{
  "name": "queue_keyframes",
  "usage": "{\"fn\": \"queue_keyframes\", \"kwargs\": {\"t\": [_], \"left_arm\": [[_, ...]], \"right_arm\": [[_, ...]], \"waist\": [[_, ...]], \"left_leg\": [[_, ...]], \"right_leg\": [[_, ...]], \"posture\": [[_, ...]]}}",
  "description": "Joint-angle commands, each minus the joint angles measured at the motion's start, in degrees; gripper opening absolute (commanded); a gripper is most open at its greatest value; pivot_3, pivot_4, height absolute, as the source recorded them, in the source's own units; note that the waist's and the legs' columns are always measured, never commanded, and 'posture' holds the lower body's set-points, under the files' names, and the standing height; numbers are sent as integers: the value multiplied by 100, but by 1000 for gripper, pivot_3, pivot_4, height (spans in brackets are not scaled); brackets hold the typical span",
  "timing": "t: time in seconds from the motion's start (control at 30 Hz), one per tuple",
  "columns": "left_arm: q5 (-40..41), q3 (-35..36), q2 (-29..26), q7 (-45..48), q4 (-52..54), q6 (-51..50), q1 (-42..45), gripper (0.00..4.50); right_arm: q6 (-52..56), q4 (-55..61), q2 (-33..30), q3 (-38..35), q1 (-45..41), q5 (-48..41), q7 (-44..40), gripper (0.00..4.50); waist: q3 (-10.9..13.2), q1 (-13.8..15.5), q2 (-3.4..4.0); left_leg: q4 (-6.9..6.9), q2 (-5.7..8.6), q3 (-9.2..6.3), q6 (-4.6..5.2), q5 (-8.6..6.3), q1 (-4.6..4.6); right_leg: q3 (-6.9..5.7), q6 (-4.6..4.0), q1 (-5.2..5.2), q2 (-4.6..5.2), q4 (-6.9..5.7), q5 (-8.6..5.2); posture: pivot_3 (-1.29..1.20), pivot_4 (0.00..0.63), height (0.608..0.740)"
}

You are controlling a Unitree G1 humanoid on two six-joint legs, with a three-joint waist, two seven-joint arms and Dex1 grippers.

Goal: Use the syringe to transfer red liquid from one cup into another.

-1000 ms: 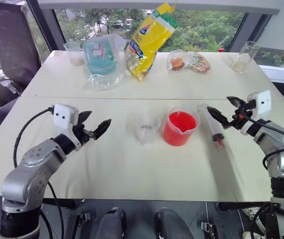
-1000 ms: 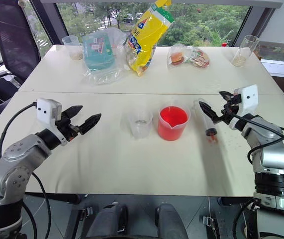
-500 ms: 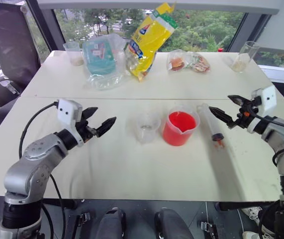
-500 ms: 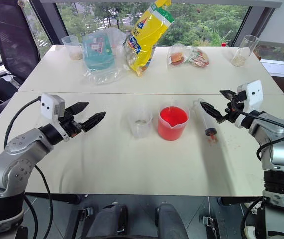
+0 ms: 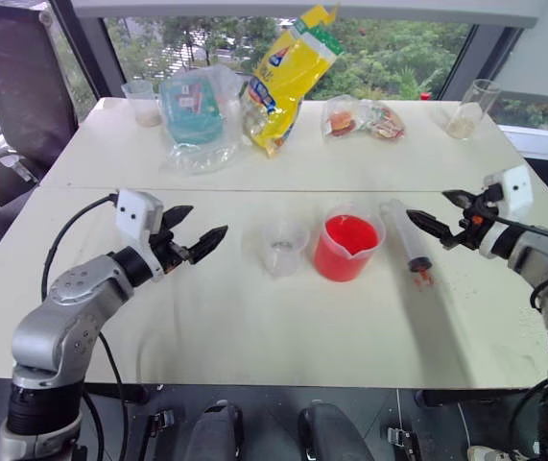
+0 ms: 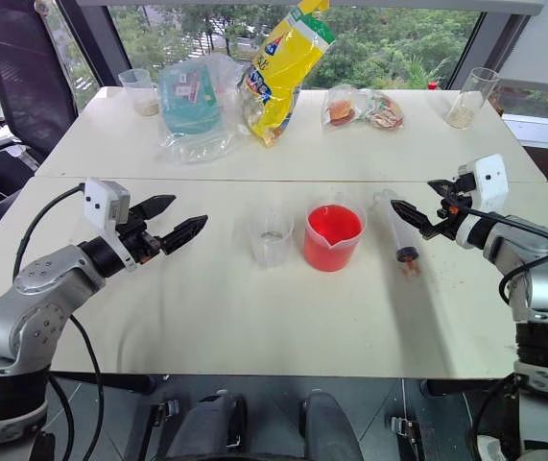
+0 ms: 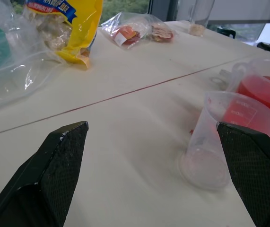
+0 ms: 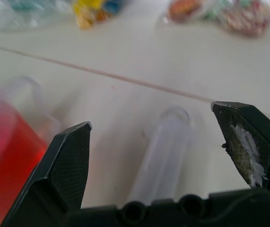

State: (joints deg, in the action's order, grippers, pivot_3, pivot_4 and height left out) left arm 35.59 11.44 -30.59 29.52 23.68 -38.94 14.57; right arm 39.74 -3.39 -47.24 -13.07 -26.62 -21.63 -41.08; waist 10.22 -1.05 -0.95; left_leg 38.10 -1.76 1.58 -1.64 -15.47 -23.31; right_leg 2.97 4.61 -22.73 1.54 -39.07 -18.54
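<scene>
Altogether: one syringe (image 5: pixel 406 235), two plastic cups, two tumblers.

Syringe (image 5: pixel 405 238) flat on table (image 5: pixel 254 327), beside spouted beaker (image 5: pixel 347 246); both claws spread, empty.

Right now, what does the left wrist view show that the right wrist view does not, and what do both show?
Left wrist view alone: the smaller cup, apparently empty, between the open left tool tips, and a tall glass far back. Right wrist view alone: the syringe lying between the open right tool tips. Both: the beaker of red liquid, the yellow bag and the snack packets.
</scene>
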Motion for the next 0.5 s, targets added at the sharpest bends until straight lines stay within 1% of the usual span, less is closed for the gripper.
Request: {"fn": "queue_keyframes", "kwargs": {"t": [0.03, 0.1, 0.2, 0.27, 0.33, 0.43, 0.5], "left_arm": [[-11, -86, -12, 80, 36, 105, 180, 4500], [-61, -171, 27, 122, -31, 181, 193, 4500], [-154, -284, 116, 146, -139, 330, 230, 4500], [-215, -334, 188, 137, -201, 434, 254, 4500], [-265, -371, 251, 114, -215, 515, 247, 4500], [-324, -372, 313, 60, -163, 591, 168, 4500], [-339, -349, 333, 14, -90, 615, 81, 4500]], "right_arm": [[1511, 218, -450, 544, -949, -205, -229, 4442], [2082, -230, -495, 1085, -1646, -2, -278, 4442], [2422, -1090, -394, 1899, -2573, 456, -337, 4442], [2245, -1823, -257, 2460, -3105, 903, -378, 4442], [1968, -2592, -116, 2811, -3492, 1270, -413, 4442], [1472, -3596, 27, 3076, -3859, 1711, -460, 4442], [1277, -4002, 79, 3142, -4018, 1866, -594, 4442]], "waist": [[5, -19, 8], [5, -37, 8], [4, -33, 5], [5, -6, 4], [6, 22, 3], [6, 40, 4], [6, 38, 4]], "left_leg": [[0, 0, 2, 0, 0, 0], [1, -1, 0, 0, 0, 1], [-1, -2, -3, 0, 0, -1], [-1, -1, -1, 1, -1, -7], [-1, 2, 0, 3, -1, -14], [0, 4, 4, 6, -3, -25], [0, 4, 4, 6, -4, -37]], "right_leg": [[2, 0, -2, 0, 0, 0], [1, -3, -3, -1, -2, 1], [-2, -4, -5, -2, 0, 1], [-2, -4, -9, 1, 5, 1], [-2, -4, -15, 3, 10, 1], [-1, -4, -26, 7, 11, 1], [-2, -4, -39, 7, 11, 1]], "posture": [[0, 150, 740], [0, 150, 740], [0, 150, 740], [0, 150, 740], [0, 150, 740], [0, 150, 740], [0, 150, 740]]}}
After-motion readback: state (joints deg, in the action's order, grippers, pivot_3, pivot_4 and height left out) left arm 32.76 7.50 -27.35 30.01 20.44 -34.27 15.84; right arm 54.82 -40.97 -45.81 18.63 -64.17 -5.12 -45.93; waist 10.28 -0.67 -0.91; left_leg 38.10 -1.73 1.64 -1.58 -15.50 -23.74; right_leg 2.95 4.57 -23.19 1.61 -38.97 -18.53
